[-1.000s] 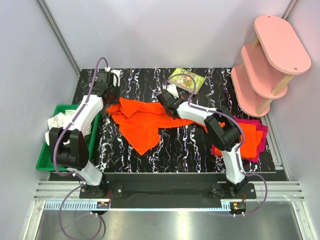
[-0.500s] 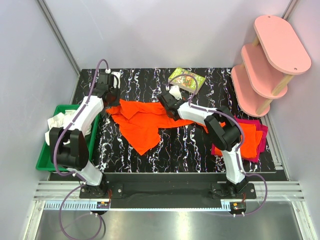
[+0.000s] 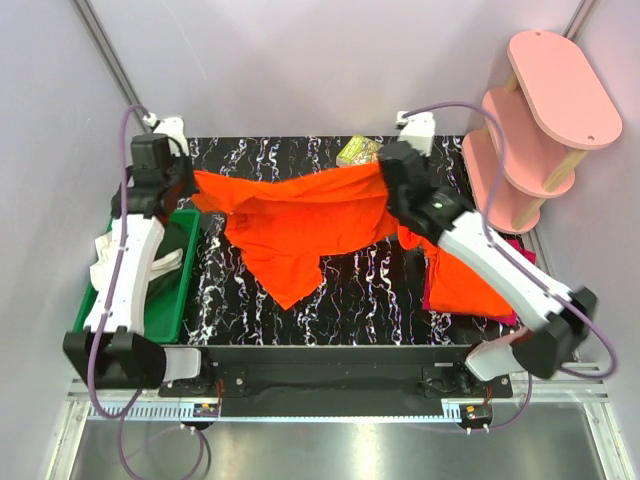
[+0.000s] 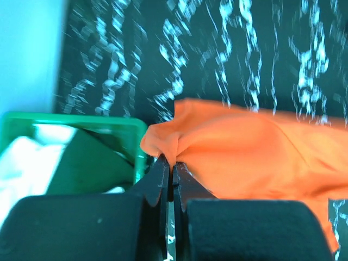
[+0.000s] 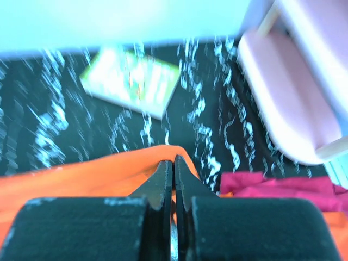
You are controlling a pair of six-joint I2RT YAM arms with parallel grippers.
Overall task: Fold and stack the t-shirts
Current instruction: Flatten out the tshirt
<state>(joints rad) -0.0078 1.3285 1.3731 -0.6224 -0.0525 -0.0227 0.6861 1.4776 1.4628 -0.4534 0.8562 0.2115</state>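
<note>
A bright orange t-shirt (image 3: 300, 225) hangs stretched above the black marbled table (image 3: 360, 290), held up between both grippers, with its lower tip drooping to the table. My left gripper (image 3: 190, 181) is shut on the shirt's left edge (image 4: 239, 152), and the cloth bunches at the fingertips (image 4: 173, 163). My right gripper (image 3: 386, 174) is shut on its right edge, with the orange cloth (image 5: 81, 174) pinched at the tips (image 5: 174, 162). More t-shirts, orange (image 3: 458, 285) over magenta (image 5: 283, 185), lie stacked at the table's right, partly hidden under my right arm.
A green bin (image 3: 180, 290) holding white cloth (image 3: 110, 262) stands left of the table; its corner (image 4: 81, 163) shows below my left gripper. A yellow-green packet (image 3: 356, 151) lies at the back, just behind the raised shirt. A pink tiered shelf (image 3: 545, 110) stands at the right.
My right gripper has shut on the shirt's edge. Both arms have risen and swung apart, lifting the orange shirt off the table and stretching it between them.
</note>
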